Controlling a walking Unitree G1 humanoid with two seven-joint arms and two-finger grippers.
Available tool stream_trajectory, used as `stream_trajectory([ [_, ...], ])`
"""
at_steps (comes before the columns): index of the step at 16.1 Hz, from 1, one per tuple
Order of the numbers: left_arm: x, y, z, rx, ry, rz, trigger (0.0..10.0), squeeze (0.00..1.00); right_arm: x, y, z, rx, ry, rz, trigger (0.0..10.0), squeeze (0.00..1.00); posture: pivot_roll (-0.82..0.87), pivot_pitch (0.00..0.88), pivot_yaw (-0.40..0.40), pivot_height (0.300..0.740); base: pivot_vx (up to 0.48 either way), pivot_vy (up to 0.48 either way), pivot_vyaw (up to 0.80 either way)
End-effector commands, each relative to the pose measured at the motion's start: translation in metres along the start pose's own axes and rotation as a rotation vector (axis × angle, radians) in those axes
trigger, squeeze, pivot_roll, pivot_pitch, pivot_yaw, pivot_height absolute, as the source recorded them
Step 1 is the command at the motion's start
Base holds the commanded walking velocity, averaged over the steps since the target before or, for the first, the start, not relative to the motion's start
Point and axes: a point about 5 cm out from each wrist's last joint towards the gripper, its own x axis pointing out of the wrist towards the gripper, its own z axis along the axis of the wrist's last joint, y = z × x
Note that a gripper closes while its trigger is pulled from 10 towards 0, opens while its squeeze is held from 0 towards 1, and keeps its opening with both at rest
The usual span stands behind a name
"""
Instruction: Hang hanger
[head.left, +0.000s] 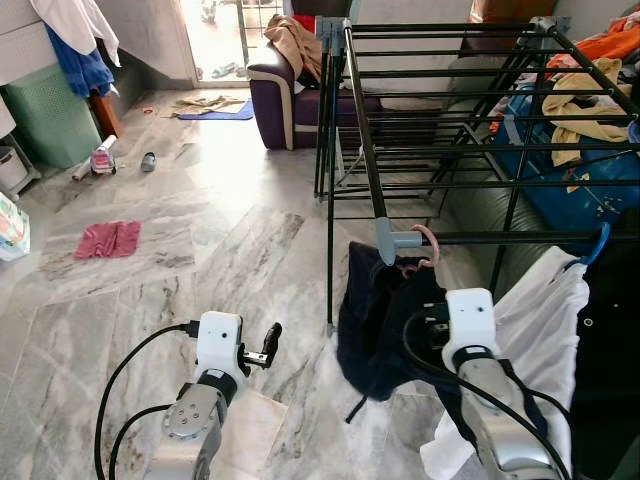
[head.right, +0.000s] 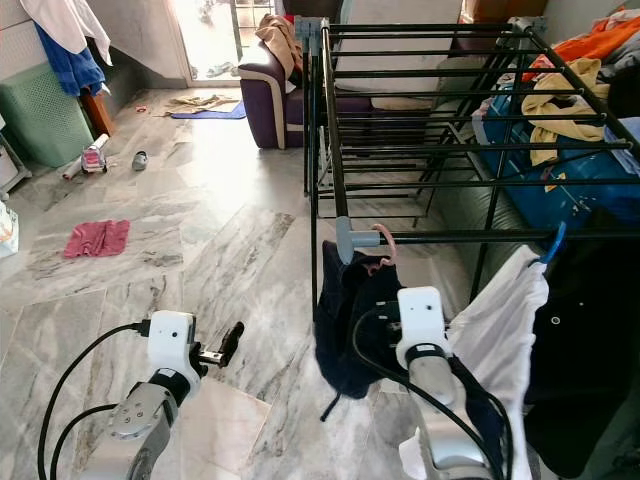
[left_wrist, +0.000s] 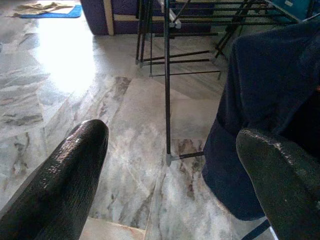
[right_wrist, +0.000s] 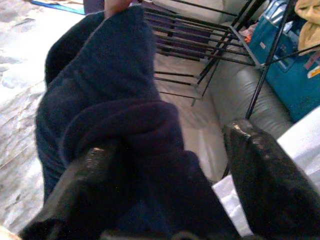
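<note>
**Pink hanger on the rack's front rail, right gripper against the navy garment**

1. Rack. I see a black drying rack standing on the marble floor. Its near corner carries a grey joint.

2. Hanger. The pink hanger hooks over the front rail just beside that joint. A navy garment hangs from it, bunched, its lower edge near the floor.

3. Right gripper. My right gripper is up against the navy garment, below the hanger. In the right wrist view its two fingers stand apart with folds of the dark cloth between them. I cannot tell whether the cloth is pinched, so I log the jaws as spread, not clamped.

4. Left gripper. My left gripper is held low over the floor, to the left of the garment and apart from it. The left wrist view shows its fingers wide apart with nothing between them.

5. Surroundings.
- A white shirt hangs on a blue hanger on the same rail, to the right of the navy garment.
- A teal bag sits on the grey sofa beside the rack, with a yellow cloth lying on top of it.
- A purple sofa stands behind the rack.
- A red towel lies on the floor, well to the left.
</note>
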Motion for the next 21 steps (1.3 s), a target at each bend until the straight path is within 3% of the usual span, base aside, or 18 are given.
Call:
stream_trajectory([
  [1,-0.001,0.000,0.002,0.019,-0.005,0.005,10.0,0.00,-0.003,-0.004,0.006,0.007,-0.017,-0.008,10.0,1.00,0.03,0.000,-0.002,0.740,0.000,0.000,0.00],
  [6,-0.001,0.000,0.004,0.021,-0.010,-0.004,10.0,0.00,-0.011,-0.005,0.012,0.045,-0.041,-0.007,10.0,1.00,0.03,0.000,0.002,0.740,0.000,0.000,0.00],
  [9,-0.001,-0.001,0.000,0.026,0.010,-0.017,10.0,0.00,-0.015,0.014,0.011,0.100,-0.023,0.135,10.0,1.00,0.03,0.000,0.002,0.740,0.000,0.000,0.00],
  [11,-0.001,-0.001,0.000,0.024,0.013,-0.021,10.0,0.00,-0.017,0.016,0.011,0.120,-0.019,0.163,10.0,1.00,0.03,0.000,0.000,0.740,0.000,0.000,0.00],
  [21,-0.005,0.004,0.000,0.049,0.007,-0.004,10.0,0.00,-0.044,0.011,0.017,0.165,-0.093,0.244,10.0,1.00,0.02,0.000,0.005,0.740,0.000,0.000,0.00],
])
